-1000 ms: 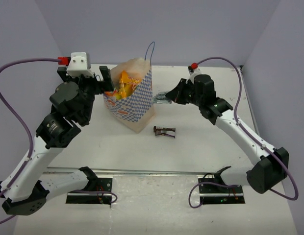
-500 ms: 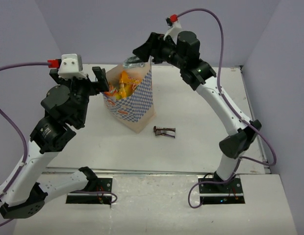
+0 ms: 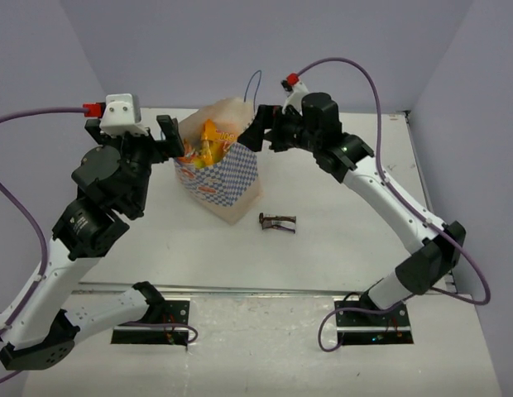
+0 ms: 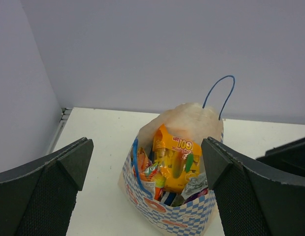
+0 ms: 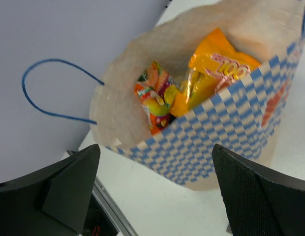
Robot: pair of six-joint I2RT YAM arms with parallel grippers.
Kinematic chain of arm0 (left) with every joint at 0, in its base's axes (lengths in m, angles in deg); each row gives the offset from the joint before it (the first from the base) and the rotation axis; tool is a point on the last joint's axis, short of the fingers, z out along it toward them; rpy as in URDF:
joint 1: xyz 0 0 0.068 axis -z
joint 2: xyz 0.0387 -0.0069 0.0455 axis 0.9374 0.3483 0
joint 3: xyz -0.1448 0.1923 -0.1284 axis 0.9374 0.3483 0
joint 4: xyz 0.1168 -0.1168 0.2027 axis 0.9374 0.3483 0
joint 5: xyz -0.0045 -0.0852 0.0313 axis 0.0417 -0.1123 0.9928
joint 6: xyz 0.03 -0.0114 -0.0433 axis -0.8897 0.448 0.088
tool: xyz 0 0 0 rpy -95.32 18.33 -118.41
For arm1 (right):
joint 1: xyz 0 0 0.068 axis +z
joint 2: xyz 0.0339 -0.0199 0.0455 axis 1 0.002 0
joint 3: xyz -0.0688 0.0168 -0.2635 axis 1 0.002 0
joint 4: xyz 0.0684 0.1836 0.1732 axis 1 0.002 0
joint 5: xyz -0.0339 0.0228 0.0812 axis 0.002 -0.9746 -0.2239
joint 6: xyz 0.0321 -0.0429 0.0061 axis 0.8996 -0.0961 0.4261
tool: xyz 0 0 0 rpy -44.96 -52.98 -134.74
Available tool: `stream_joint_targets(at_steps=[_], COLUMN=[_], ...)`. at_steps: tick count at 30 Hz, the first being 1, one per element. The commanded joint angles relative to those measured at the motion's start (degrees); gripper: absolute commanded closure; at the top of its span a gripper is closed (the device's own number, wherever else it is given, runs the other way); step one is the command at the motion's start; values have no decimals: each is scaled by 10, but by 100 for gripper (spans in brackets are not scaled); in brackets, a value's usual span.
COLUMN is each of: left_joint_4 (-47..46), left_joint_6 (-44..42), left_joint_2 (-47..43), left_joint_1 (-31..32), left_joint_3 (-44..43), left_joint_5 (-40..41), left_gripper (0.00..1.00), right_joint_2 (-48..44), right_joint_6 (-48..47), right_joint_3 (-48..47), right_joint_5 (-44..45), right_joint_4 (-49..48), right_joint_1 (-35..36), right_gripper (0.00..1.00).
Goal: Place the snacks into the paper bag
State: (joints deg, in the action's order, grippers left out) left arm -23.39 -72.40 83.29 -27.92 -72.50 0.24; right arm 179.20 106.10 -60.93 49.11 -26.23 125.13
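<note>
— Snacks (image 4: 174, 157): where?
— Mostly inside the paper bag (image 3: 240, 174), upright toward the far edge of the table (image 3: 339, 248), a little left of its middle. Yellow-orange bag (image 3: 211, 139) tallest, poking above the rim. Orange packet with green (image 5: 155, 93) wedged just beside it. Possibly a purple packet low at the front, but too little showing to be sure.
— Anything outside?
— Small dark brown bar (image 3: 278, 222), flat on the table, near the bag's near right corner but apart from it.
— And the pincers?
— Left gripper (image 4: 146, 145) spread wide and empty, off the bag's left side, facing its mouth. Right gripper (image 5: 155, 150) likewise wide apart, gripping nothing, hovering just off the bag's right rim, close to the blue cord handle (image 3: 252, 83).
</note>
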Motion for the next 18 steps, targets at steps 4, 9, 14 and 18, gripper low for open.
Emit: stream_joint_targets(at_steps=[4, 9, 14, 18], left_joint_4=[-27, -26, -28, -31], left_joint_6=[14, 28, 40, 52], left_joint_2=[0, 5, 21, 35], left_joint_1=[0, 0, 0, 0], left_joint_3=[6, 8, 7, 9], left_joint_5=[5, -6, -24, -41], left_gripper=[0, 0, 0, 0], right_joint_2=[-134, -155, -174, -172], right_joint_6=[-15, 13, 33, 22], right_joint_3=[149, 208, 308, 370], right_joint_5=[63, 78, 28, 18], right_joint_4=[21, 125, 126, 107], right_joint_1=[-8, -31, -89, -121], right_gripper=[1, 1, 1, 1])
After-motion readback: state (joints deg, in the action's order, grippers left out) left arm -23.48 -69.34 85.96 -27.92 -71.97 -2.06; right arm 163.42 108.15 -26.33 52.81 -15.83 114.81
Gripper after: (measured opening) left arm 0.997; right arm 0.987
